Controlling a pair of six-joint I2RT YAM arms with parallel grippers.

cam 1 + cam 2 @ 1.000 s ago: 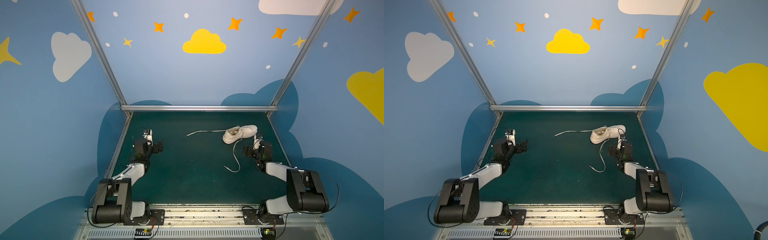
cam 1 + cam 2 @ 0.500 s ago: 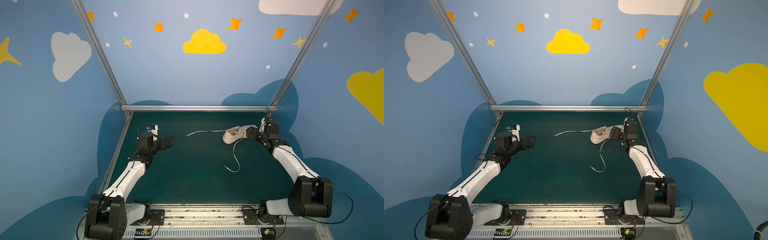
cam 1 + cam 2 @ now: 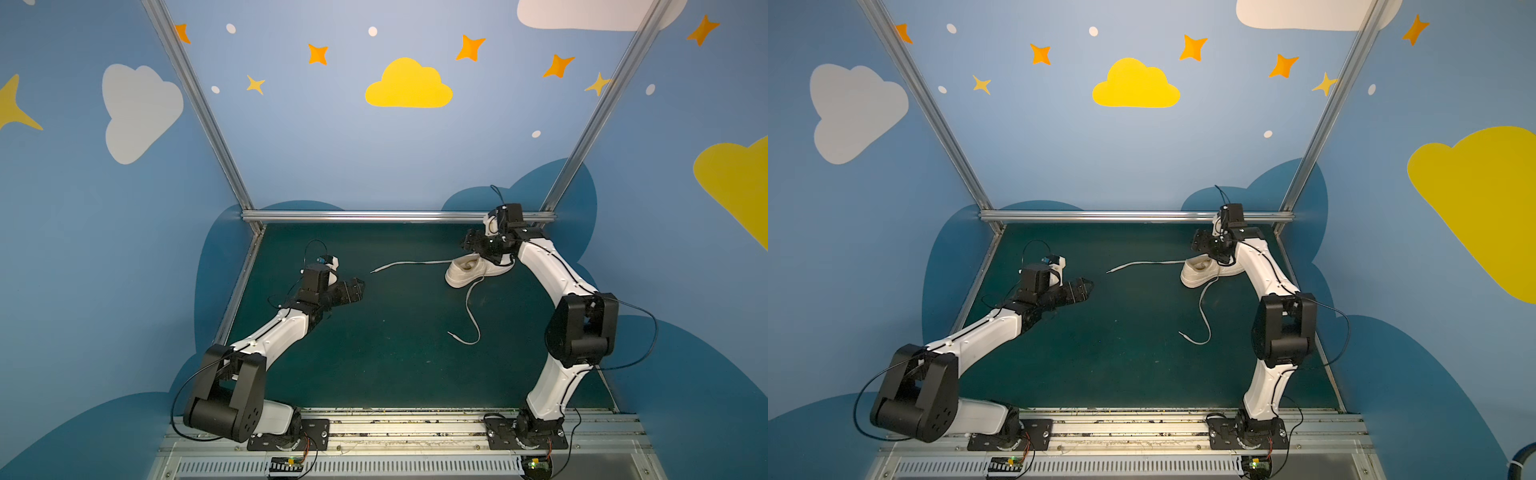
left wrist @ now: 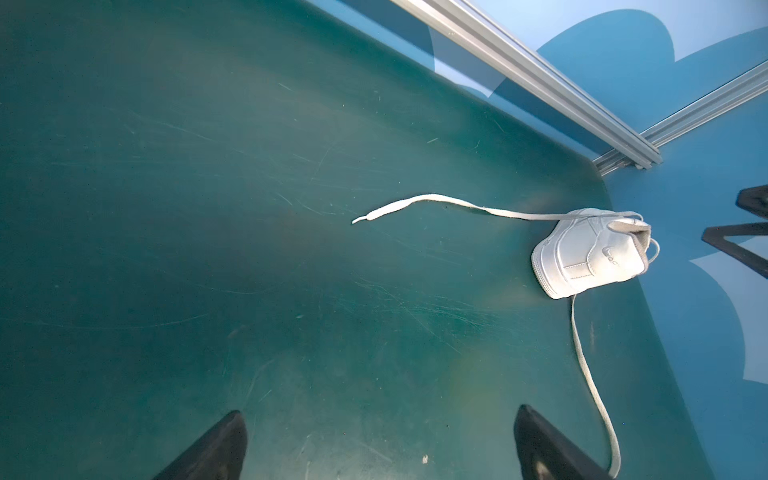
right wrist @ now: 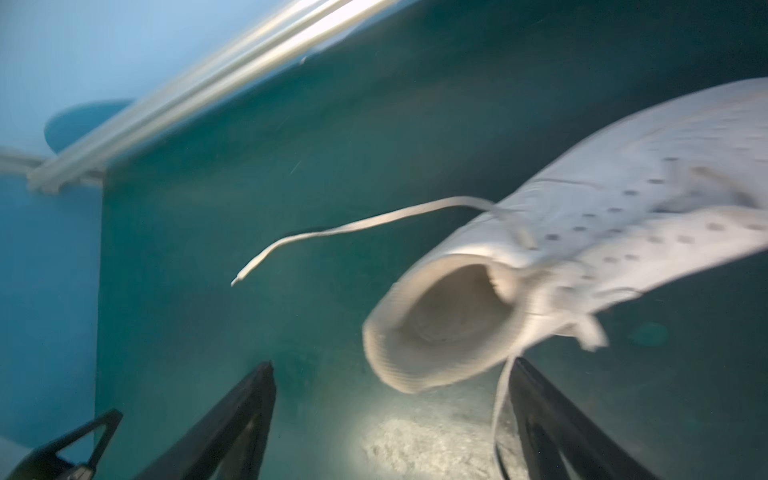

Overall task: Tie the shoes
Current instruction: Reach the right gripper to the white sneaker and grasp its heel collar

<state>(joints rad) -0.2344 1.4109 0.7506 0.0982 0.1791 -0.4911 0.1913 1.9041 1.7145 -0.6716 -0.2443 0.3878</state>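
Smooth sneaker (image 4: 590, 257), scuffed matt tabletop (image 4: 249, 208)

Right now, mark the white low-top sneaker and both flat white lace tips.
White low-top sneaker (image 3: 457, 277): top view, heel.
Far lace tip (image 3: 372, 272): top view, aglet.
Near lace tip (image 3: 449, 332): top view, aglet.

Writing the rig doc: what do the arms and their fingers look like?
Both arms match. The left arm and right arm have white link shells and boxy black joint housings, with thin black cables looping outside them. The fingers are black wedges tapering to points. No markings are visible.
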